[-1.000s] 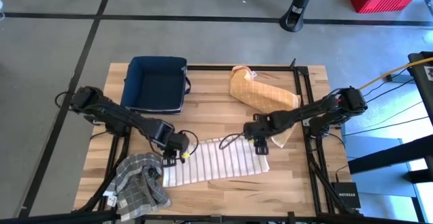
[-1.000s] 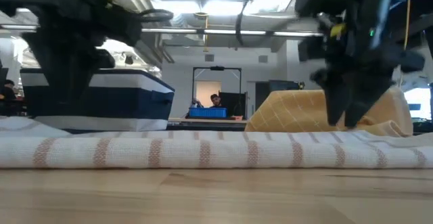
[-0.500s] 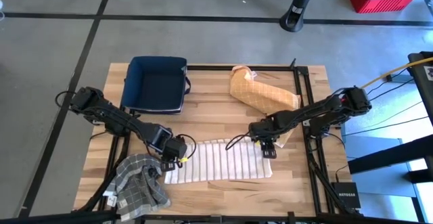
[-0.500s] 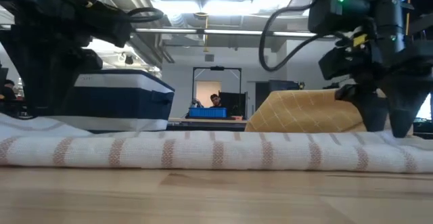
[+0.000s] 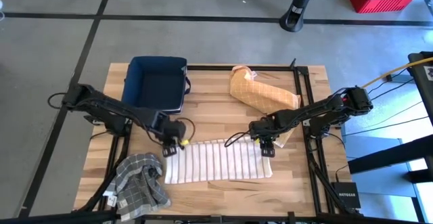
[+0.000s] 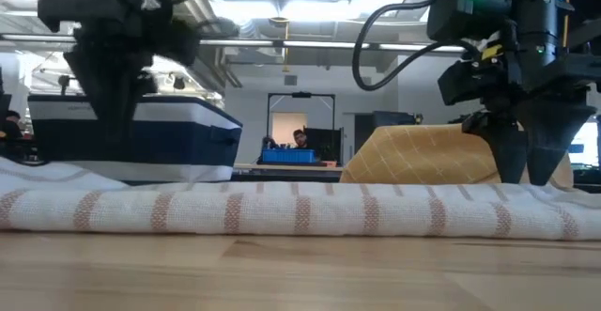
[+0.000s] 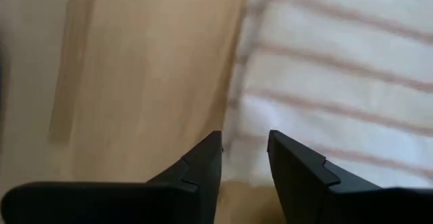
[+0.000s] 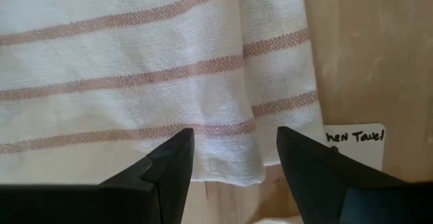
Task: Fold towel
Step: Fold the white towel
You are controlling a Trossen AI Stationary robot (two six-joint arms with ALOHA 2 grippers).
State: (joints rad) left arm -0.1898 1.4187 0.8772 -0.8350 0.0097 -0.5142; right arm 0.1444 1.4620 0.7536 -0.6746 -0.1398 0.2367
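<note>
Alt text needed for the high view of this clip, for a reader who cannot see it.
A striped towel lies flat across a wooden table, with the left gripper over its far left corner and the right gripper over its far right corner. A grey checked cloth, a navy bin and a yellow cloth are also on the table.

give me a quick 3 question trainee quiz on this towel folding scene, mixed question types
1. True or false: the striped towel is held clear of the table.
2. Multiple choice: what sits at the table's far left corner? A) blue bin B) red crate C) yellow cloth
3. Fill in: the right gripper hovers open over the striped towel's ____ next to a paper label, while the left gripper is mostly closed at the opposite end.

Key
1. False; it lies flat on the table.
2. A
3. corner
</note>
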